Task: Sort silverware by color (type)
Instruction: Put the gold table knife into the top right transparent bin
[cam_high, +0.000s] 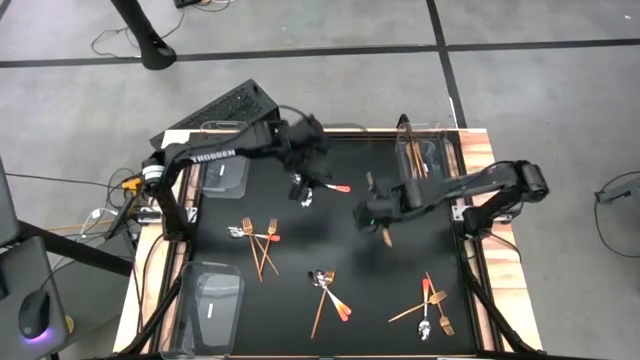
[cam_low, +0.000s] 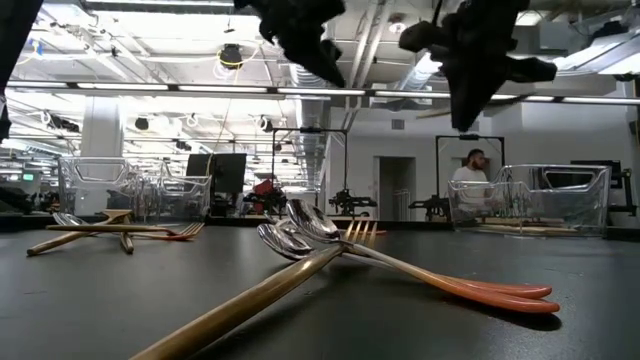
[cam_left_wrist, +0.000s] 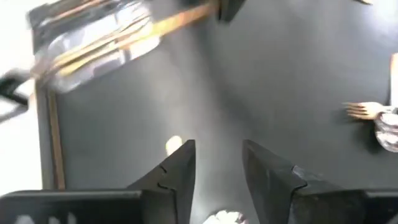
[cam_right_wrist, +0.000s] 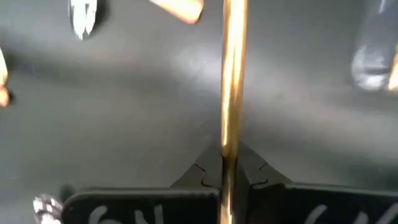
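We observe a black-topped bench on a grey concrete floor, with clear bins at its corners. The bin at the far right corner already holds several copper-coloured pieces; the two bins on the left side appear to hold little or nothing, so far as we can tell.

The right tool hangs above the bench centre, its fingers closed on a slim gold knife, which it carries clear of the surface. The left tool hovers near the far middle of the bench with its fingers parted and nothing between them. A spoon with an orange-red handle lies directly beneath it.

Three groups of silverware remain unsorted: forks and a spoon at the left, spoons and a fork at the near centre, and a mixed cluster at the near right.

We judge the task to be well short of halfway, with most pieces still lying on the bench.
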